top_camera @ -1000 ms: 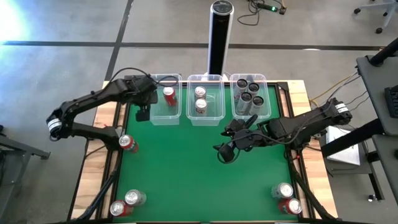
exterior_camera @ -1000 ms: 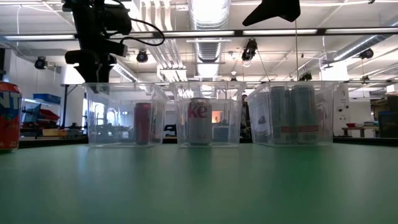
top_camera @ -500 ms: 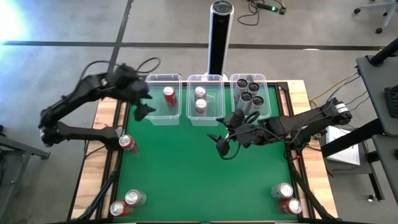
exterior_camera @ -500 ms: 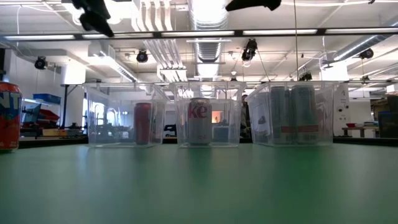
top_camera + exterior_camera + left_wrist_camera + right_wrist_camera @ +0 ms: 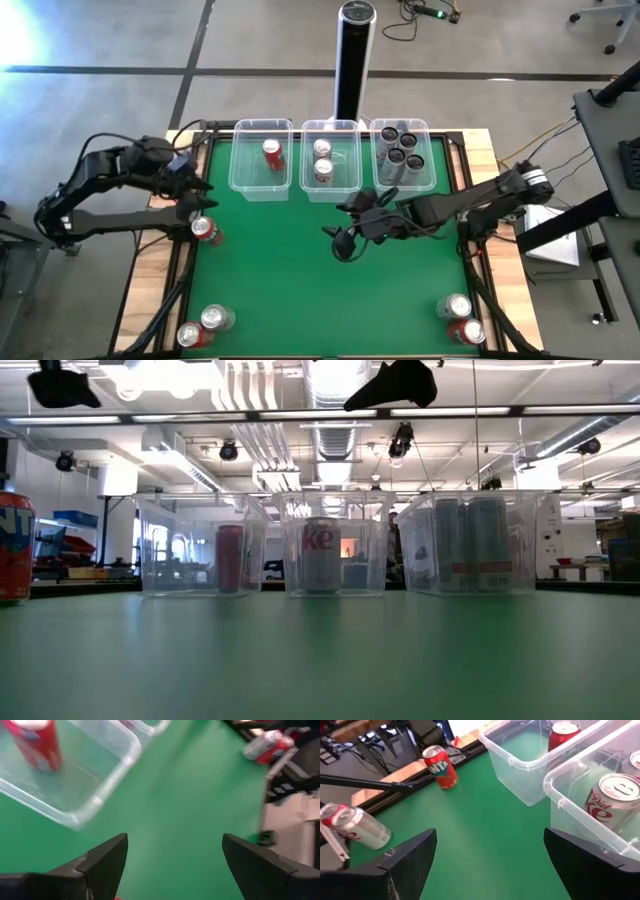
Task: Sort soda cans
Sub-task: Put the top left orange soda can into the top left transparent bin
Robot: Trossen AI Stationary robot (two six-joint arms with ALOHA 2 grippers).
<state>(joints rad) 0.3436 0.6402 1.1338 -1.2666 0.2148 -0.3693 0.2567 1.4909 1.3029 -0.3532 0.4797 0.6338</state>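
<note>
Left gripper [image 5: 190, 180] hovers with fingers wide near the red can [image 5: 205, 230] at the worktop's [image 5: 300, 290] nine o'clock edge. Right gripper [image 5: 343, 243], also spread, waits at centre. Likely light, stiff, slippery; grip mid-body.

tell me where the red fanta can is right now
In the high view the red Fanta can stands upright at the table's left edge, in front of the left tub and just below the left gripper, which is open.
</note>
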